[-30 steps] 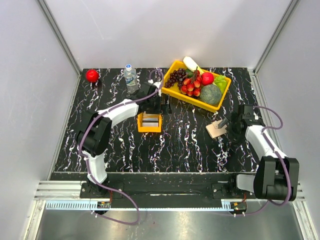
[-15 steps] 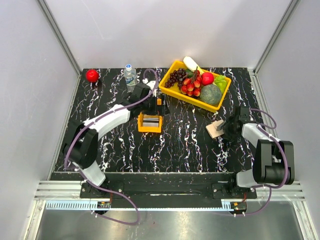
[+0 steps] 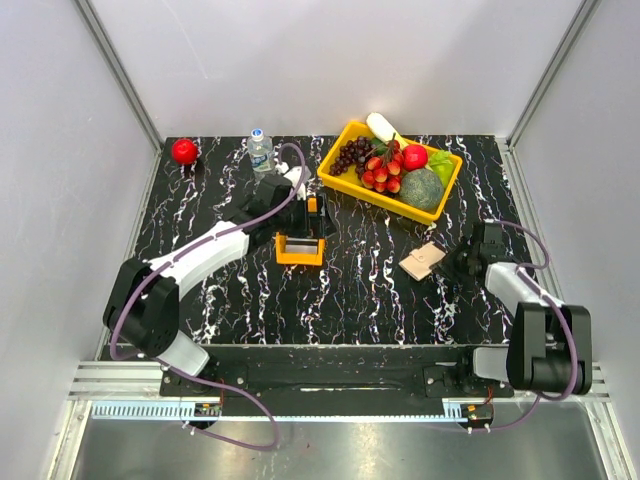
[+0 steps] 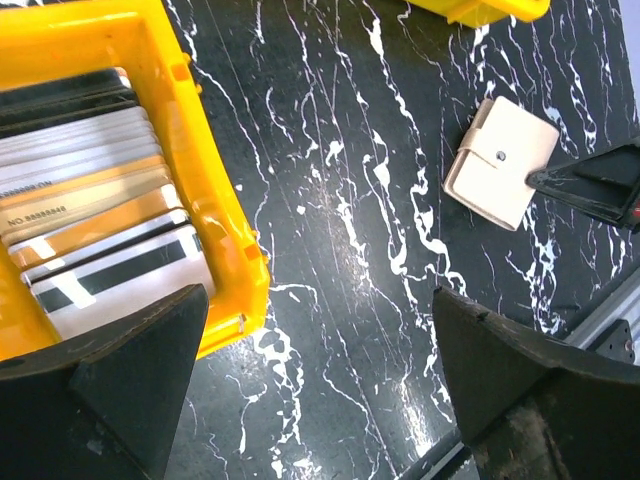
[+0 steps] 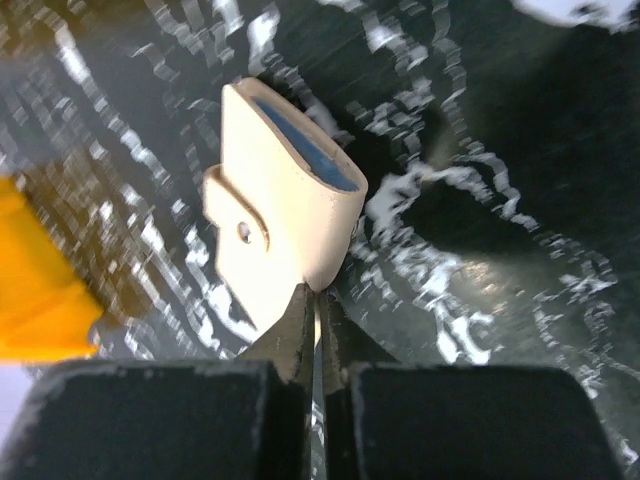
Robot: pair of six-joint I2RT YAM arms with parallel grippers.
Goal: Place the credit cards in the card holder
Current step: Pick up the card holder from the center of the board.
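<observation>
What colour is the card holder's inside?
Blue, within the beige card holder; clearest in the right wrist view.

- Small orange tray (image 4: 215,230): cropped by the left wrist view's top and left edges.
- Credit cards (image 4: 90,190): nearest ones lie partly under a finger of my left gripper (image 4: 320,310); print too small to read.
- Card holder (image 5: 285,215): interior hidden, save a blue strip at its open end.
- My right gripper (image 5: 318,300): tips pressed together at the holder's edge; whether they pinch it, I cannot tell.
- Orange shape (image 5: 35,290): blurred, cropped, unidentifiable.
</observation>
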